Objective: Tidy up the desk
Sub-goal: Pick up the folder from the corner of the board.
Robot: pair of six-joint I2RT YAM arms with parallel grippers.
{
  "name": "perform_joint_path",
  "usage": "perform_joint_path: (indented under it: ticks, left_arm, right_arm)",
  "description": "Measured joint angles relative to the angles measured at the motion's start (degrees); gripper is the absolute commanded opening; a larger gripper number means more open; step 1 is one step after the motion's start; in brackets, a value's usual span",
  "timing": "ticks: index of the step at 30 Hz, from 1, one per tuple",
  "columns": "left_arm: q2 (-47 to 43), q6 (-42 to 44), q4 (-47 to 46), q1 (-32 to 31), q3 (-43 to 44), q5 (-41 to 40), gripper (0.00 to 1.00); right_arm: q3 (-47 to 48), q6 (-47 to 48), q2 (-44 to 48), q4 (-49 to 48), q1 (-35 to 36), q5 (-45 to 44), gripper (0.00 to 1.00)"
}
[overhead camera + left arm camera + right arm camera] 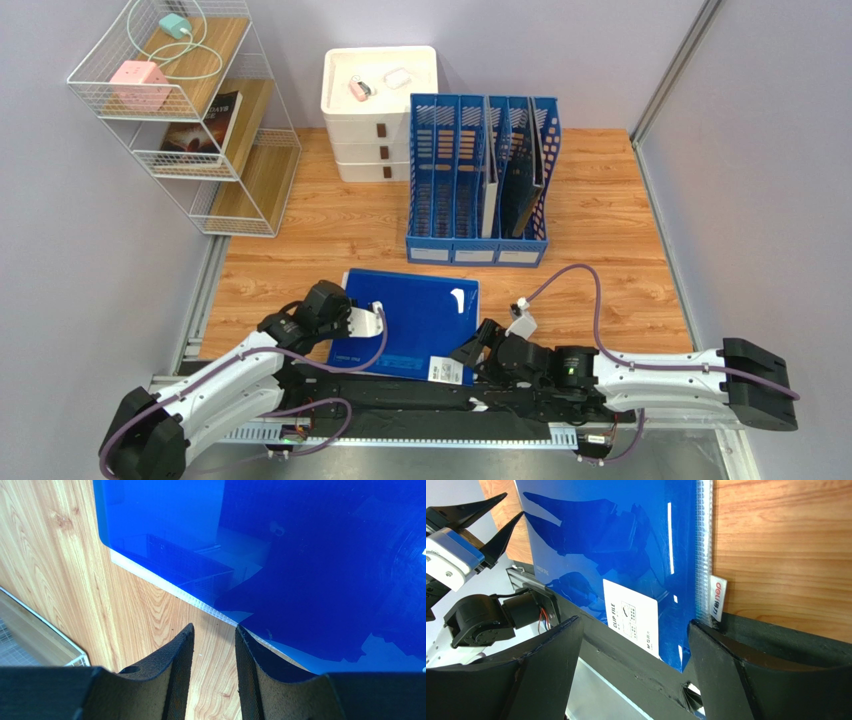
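A glossy blue clip file lies flat on the wooden desk near its front edge, with a white label at its near right corner. My left gripper sits low at the file's left edge. It is partly open, with only bare wood between its fingers. My right gripper stands wide open at the file's near right corner, one finger on each side of that corner, holding nothing. The left gripper also shows at the top left of the right wrist view.
A blue slotted file rack holding several folders stands behind the clip file. A white drawer unit with small items on top is at the back. A white wire shelf stands back left, holding a book and a pink cube.
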State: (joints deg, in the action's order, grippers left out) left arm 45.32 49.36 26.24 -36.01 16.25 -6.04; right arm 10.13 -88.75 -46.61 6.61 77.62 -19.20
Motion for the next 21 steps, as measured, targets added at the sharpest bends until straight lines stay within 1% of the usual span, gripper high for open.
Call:
perform_joint_path:
  ticks: [8,12,15,21]
  left_arm:
    - [0.2,0.0,-0.4,0.0,0.0,0.1,0.43]
    - [0.2,0.0,-0.6,0.0,0.0,0.1,0.43]
    - [0.2,-0.1,-0.7,0.0,0.0,0.1,0.43]
    - [0.2,-0.2,-0.7,0.0,0.0,0.1,0.43]
  right_arm:
    - [0.0,-0.1,7.0,8.0,0.0,1.2,0.82]
    - [0.0,-0.6,10.2,10.2,-0.1,1.2,0.82]
    - [0.0,-0.6,10.4,10.7,-0.1,1.2,0.82]
    - [0.0,-0.6,8.0,10.7,-0.1,1.2,0.82]
